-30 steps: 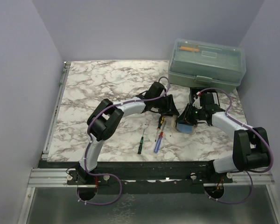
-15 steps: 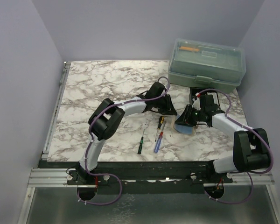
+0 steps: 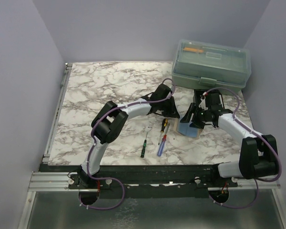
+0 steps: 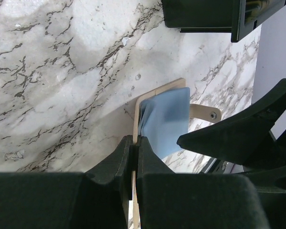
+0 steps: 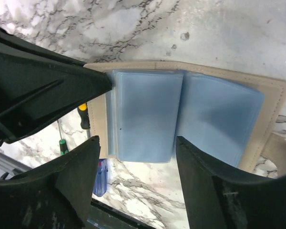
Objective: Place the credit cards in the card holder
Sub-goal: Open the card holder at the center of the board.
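The tan card holder (image 5: 272, 98) lies open on the marble table, held up at one edge. It also shows in the top view (image 3: 188, 129) and the left wrist view (image 4: 154, 91). Bluish-grey card-sized leaves (image 5: 143, 119) fill both its halves, stacked on the left half. I cannot tell cards from sleeves, and no loose card shows. My left gripper (image 4: 135, 140) is shut on the holder's tan edge; it also shows in the top view (image 3: 174, 112). My right gripper (image 5: 137, 143) is open and empty, just above the leaves; it also shows in the top view (image 3: 195, 119).
A translucent green toolbox (image 3: 212, 64) stands at the back right, close behind the right wrist. Three screwdrivers lie near the holder's left: yellow-handled (image 3: 165, 123), blue-handled (image 3: 160, 147) and green-handled (image 3: 143, 149). The table's right edge is near the right arm.
The right gripper has shifted slightly back toward the toolbox over the open holder. The left gripper has closed on the holder's edge and has moved down a little.
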Controlling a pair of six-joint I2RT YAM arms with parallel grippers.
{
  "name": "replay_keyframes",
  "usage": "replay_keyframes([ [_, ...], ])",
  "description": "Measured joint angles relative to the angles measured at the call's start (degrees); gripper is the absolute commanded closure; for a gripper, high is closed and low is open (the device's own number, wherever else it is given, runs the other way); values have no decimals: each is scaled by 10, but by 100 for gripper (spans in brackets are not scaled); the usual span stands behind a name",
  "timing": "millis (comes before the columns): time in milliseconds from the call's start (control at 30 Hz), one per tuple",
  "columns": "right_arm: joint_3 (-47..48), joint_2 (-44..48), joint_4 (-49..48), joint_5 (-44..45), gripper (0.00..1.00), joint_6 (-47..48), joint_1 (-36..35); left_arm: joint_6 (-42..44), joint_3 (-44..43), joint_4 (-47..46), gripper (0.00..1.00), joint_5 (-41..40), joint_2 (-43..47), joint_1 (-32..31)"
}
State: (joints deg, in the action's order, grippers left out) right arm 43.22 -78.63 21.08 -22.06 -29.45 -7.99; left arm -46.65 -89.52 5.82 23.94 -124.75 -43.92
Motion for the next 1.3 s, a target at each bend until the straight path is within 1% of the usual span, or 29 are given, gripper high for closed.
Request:
replay_keyframes([
  [67,4,-2,7,12,28,4,-3,2,0,2,100,-1,0,-1],
  [300,8,-28,14,28,27,11,-19,6,0,3,100,-3,0,-3],
  [500,9,-43,13,35,33,11,-24,6,0,3,100,-3,0,-4],
  [800,9,-61,11,49,48,10,-24,7,0,4,100,-4,0,-4],
  [867,9,-64,11,54,49,10,-24,7,0,4,100,-4,0,-4],
  [933,9,-64,14,69,46,9,-24,7,0,5,100,-5,0,-4],
  [1033,12,-64,27,102,38,-2,-24,9,0,7,100,-9,0,-4],
  [1100,21,-63,46,134,34,-13,-24,9,0,8,100,-10,0,-4],
  [1200,38,-63,83,205,30,-35,-26,12,0,12,100,-13,0,-3],
  [1300,52,-67,131,294,29,-69,-26,15,0,15,100,-15,0,-3],
])
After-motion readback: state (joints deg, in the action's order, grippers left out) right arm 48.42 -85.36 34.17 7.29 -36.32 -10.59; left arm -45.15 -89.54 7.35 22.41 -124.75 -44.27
